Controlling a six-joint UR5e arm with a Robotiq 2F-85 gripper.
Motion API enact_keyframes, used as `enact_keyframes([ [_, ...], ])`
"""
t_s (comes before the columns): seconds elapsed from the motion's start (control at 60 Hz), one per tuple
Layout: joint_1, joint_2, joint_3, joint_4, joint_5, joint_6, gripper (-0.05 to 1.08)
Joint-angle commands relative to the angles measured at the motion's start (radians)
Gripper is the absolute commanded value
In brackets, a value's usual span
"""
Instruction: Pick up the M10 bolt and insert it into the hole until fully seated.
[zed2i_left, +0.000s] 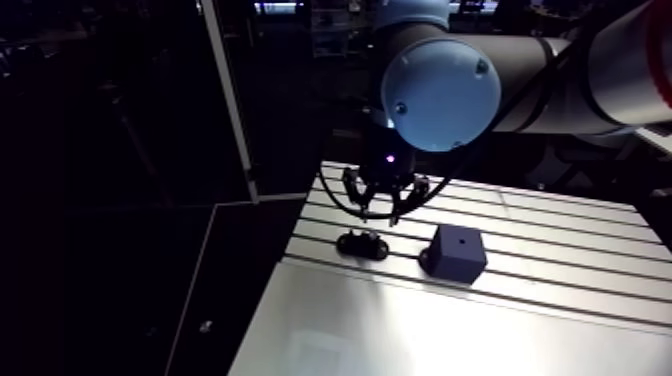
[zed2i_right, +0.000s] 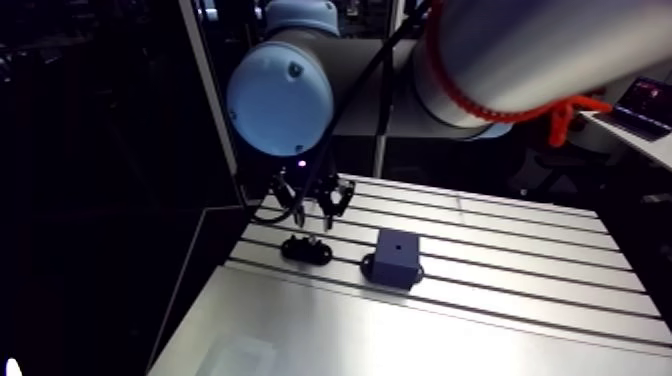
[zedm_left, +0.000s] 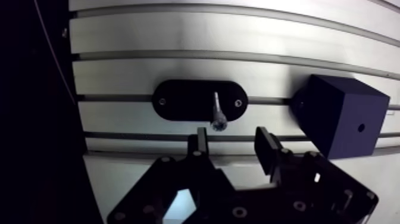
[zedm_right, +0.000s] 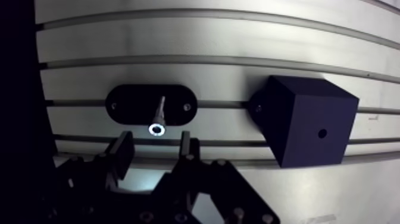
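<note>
Got M10 bolt (zedm_left: 218, 114) standing upright, shank down in mid of black oval holder (zedm_left: 178, 100), shiny socket head up. Not gripped, nothing touching it. Two small screw dots on holder, one on each side of bolt. Holder lying flat on slotted alu table (zedm_left: 178, 36), straddling one slot.

Moving out to gripper (zedm_left: 231, 143): hanging above holder, clear of it, fingers (zedm_left: 199, 148) spread apart w/ nothing between. In wrist view, bolt head just ahead of the gap between fingers, a bit closer to one finger than the other. Same story in arm view: gripper up over holder, no contact w/ bolt or plate.

Next over, dark cube block (zedm_left: 342, 116), right of holder in arm view, near it but apart, on same run of slots. Small round hole (zedm_right: 322, 133) at centre of block's top face, bolt not in it. Little rounded tab at block's base on side facing holder. Block sitting flat on table, not tilted.

Toward near side, past holder and block, slots giving way to smooth bright sheet (zed2i_left: 400, 330).
</note>
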Motion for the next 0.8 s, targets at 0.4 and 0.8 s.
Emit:
enact_keyframes([
  [0.4, 0.000, 0.020, 0.037, -0.065, -0.001, -0.005, 0.47],
  [0.8, 0.000, 0.023, 0.046, -0.104, 0.000, -0.008, 0.48],
])
